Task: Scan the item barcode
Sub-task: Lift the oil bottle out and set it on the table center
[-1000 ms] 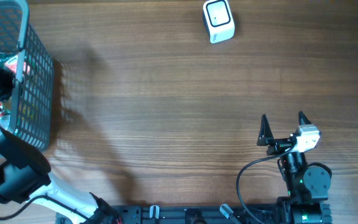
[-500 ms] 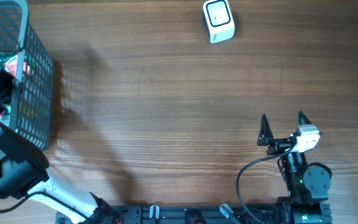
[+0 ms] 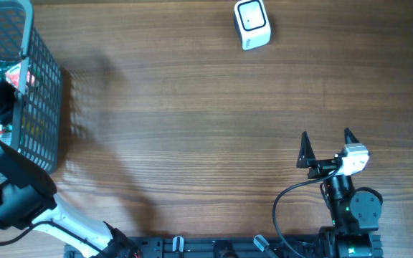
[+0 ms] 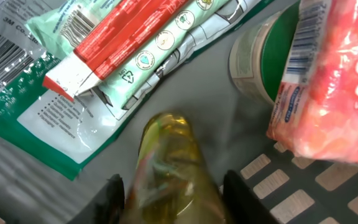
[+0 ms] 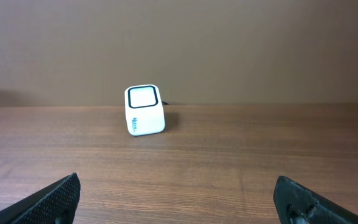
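The left gripper [image 4: 174, 185] is squeezing the yellow bottle [image 4: 166, 146] in the basket [image 3: 45, 107]. The scanner [image 3: 252, 24] is sitting far off to the right, nearer the wide-open right gripper [image 3: 326, 136].

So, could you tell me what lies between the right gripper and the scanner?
Nothing: only bare table between right gripper and scanner, in the right wrist view.

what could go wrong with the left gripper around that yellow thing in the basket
1. The yellow item looks glossy and rounded. With the left gripper flanking it, it may slip out on lifting.
2. The red-and-white box and pink packet lie close by, so they could be nudged or dragged along.
3. No barcode shows on it here, so it may reach the scanner facing the wrong way.
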